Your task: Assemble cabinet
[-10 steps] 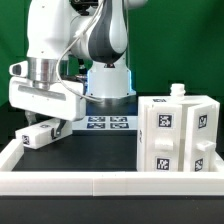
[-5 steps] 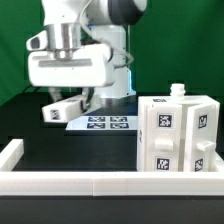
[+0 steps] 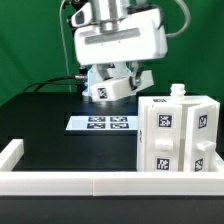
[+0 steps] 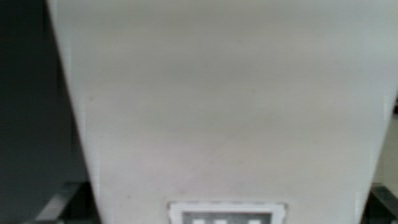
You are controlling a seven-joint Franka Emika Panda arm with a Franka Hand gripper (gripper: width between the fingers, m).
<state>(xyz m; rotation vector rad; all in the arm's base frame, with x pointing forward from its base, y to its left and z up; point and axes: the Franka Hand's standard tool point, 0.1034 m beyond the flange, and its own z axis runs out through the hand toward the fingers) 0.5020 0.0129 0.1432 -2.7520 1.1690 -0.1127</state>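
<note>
The end effector (image 3: 118, 78) hung high over the far part of the bench (image 3: 50, 140), clamped on a small white block (image 3: 112, 88) that was lifted clear of the surface and tilted, one tag facing outward. In the wrist view that block (image 4: 222, 110) filled nearly the whole frame, with a tag at one edge. The marker board (image 3: 100, 123) lay flat just below it. The cabinet body (image 3: 178, 135) stood at the exterior view's right, near the low border rail (image 3: 100, 182), a small knob on top.
</note>
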